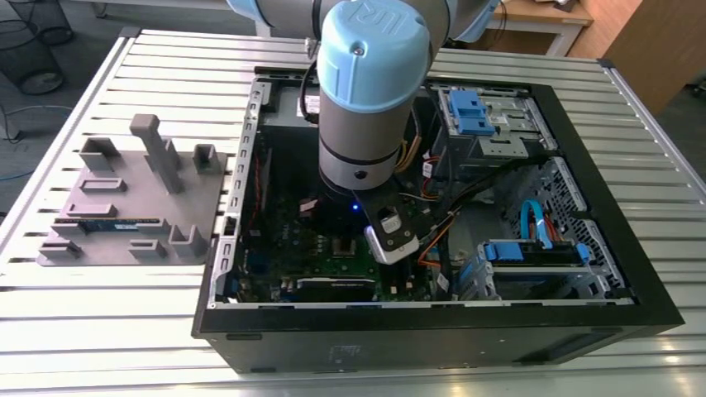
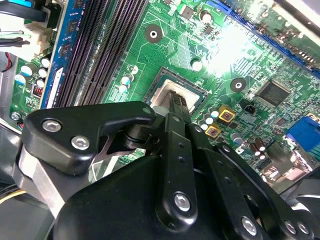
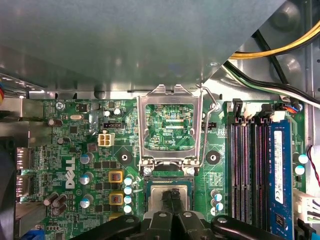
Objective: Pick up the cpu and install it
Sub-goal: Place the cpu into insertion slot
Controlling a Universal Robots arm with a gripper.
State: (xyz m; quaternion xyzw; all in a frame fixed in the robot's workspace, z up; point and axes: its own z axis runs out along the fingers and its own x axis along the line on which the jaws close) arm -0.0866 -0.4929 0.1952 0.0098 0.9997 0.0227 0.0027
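sitting in socket (image 3: 169, 182): cpu (image 3: 156, 192) | gripper (image 3: 170, 195) at cpu | socket frame (image 3: 170, 98) open

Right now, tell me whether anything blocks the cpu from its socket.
Nothing visible does. In the first wrist view the cpu already lies at the socket, beneath the gripper. The socket frame stands swung open, clear of it.

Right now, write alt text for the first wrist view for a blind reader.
The gripper hangs over the silvery cpu on a green motherboard. The socket frame stands flipped open beside it, and a blue memory stick sits in a slot.
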